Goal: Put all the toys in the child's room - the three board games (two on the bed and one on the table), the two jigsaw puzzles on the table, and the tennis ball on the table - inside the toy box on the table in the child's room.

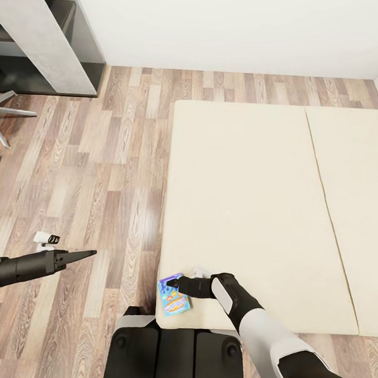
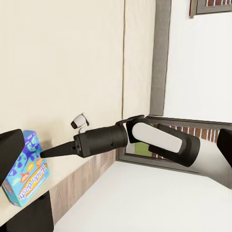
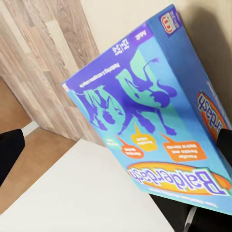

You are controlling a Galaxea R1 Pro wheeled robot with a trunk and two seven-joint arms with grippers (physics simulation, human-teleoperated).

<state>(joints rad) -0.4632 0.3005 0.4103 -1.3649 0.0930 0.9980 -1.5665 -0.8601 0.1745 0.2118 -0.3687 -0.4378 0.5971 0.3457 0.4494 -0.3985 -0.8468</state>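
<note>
Head view: a blue board game [image 1: 173, 296] lies at the near left corner of the bed [image 1: 256, 205], a flat rectangular box lying slightly askew to the mattress edge. The right gripper [image 1: 173, 281] reaches in from the near right and sits over the far end of the box; its dark fingers hide that end, and whether the jaws are closed on the box or merely around it cannot be told. The bed shows a plain cream mattress with a seam running near to far on its right side. Wood-plank floor [image 1: 99, 170] lies to the left of the bed, and a white wall [image 1: 236, 28] runs along the far side.

Right wrist view: the board game [image 3: 154, 121] seen close. The cover is bright blue with a teal and purple cartoon figure, orange speech-bubble labels and an orange oval title band; the side edge is a deeper blue with small white print.

Left arm: the left gripper [image 1: 84, 253] hangs over the floor at the near left, well apart from the bed, its fingers wide open with nothing between them. In the left wrist view the board game [image 2: 26, 169] shows with its cover facing the camera.

At the far left stands a grey table [image 1: 47, 36] with a dark section beside it.
</note>
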